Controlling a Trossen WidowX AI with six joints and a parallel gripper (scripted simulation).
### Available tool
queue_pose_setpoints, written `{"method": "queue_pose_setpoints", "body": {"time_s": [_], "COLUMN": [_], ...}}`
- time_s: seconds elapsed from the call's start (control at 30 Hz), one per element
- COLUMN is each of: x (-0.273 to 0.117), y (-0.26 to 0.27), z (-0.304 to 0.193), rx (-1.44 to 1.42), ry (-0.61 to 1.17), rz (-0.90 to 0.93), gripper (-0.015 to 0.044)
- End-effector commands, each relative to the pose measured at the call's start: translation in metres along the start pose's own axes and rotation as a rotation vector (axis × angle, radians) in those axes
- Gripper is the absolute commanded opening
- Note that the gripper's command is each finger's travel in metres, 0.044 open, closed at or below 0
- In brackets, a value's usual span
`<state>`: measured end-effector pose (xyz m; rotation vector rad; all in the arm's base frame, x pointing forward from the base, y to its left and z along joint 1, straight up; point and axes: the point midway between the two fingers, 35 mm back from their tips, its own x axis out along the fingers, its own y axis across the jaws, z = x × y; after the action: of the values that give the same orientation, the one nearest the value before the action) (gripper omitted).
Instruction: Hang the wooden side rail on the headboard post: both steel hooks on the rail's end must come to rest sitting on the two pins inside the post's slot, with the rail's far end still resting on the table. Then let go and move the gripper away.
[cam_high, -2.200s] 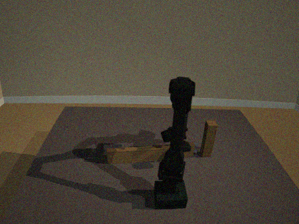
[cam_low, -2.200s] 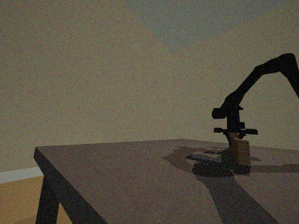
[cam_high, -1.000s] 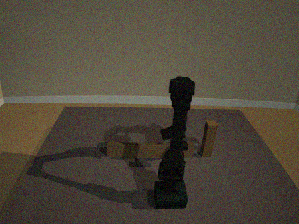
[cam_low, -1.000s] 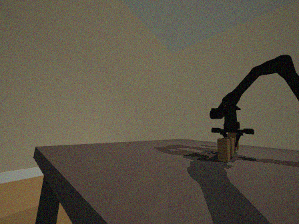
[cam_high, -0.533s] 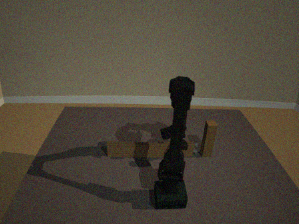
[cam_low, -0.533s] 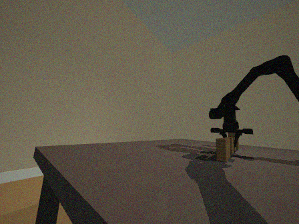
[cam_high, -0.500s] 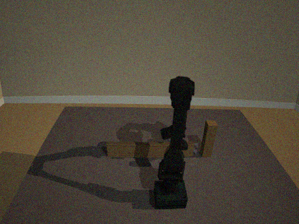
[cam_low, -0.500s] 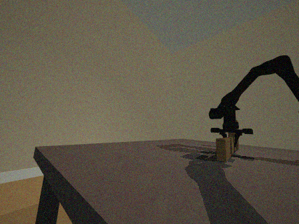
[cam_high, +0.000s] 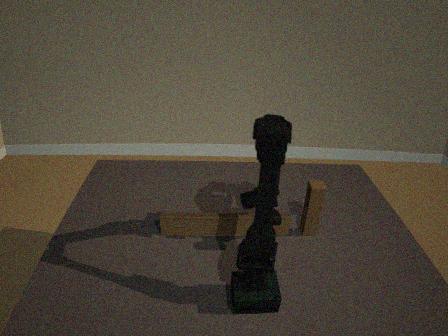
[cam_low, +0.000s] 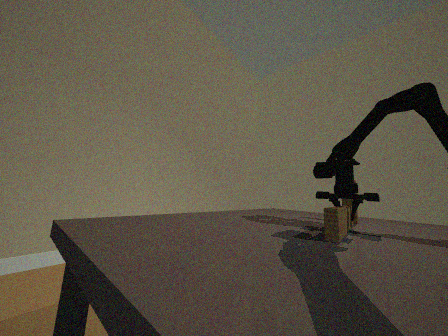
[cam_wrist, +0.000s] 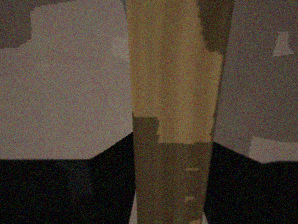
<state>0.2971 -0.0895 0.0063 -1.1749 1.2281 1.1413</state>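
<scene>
Top view shows the claw (cam_high: 267, 222) (cam_low: 346, 202) (cam_wrist: 162, 135) partly open, its fingers closed on the wooden rail (cam_high: 192, 224) (cam_low: 334, 225) (cam_wrist: 175, 75), which points its end at the upright post (cam_high: 313, 208) from just beside it.

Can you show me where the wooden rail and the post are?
Wooden rail (cam_high: 190, 224) (cam_low: 335, 225) (cam_wrist: 172, 85): top, exterior, wrist; its wooden side, end, upper face.
Post (cam_high: 313, 210): top; its front face.

Plain beige-grey wall (cam_high: 220, 70) (cam_low: 125, 125), white baseboard (cam_high: 200, 149) (cam_low: 30, 262), orange-brown floor (cam_high: 30, 195) (cam_low: 30, 300); dark purplish-brown tabletop (cam_high: 150, 180) (cam_low: 175, 260) (cam_wrist: 65, 100), black leg (cam_low: 71, 305); dim light, hard shadows.
</scene>
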Motion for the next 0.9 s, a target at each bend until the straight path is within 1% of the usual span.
{"method": "queue_pose_setpoints", "body": {"time_s": [0.0,0.87], "x": [-0.001,-0.0054], "y": [0.0001,0.0001], "z": [0.0,0.0], "rx": [0.009,0.009], "ry": [-0.003,-0.003], "rz": [-0.001,-0.001], "gripper": [0.0,0.0]}}
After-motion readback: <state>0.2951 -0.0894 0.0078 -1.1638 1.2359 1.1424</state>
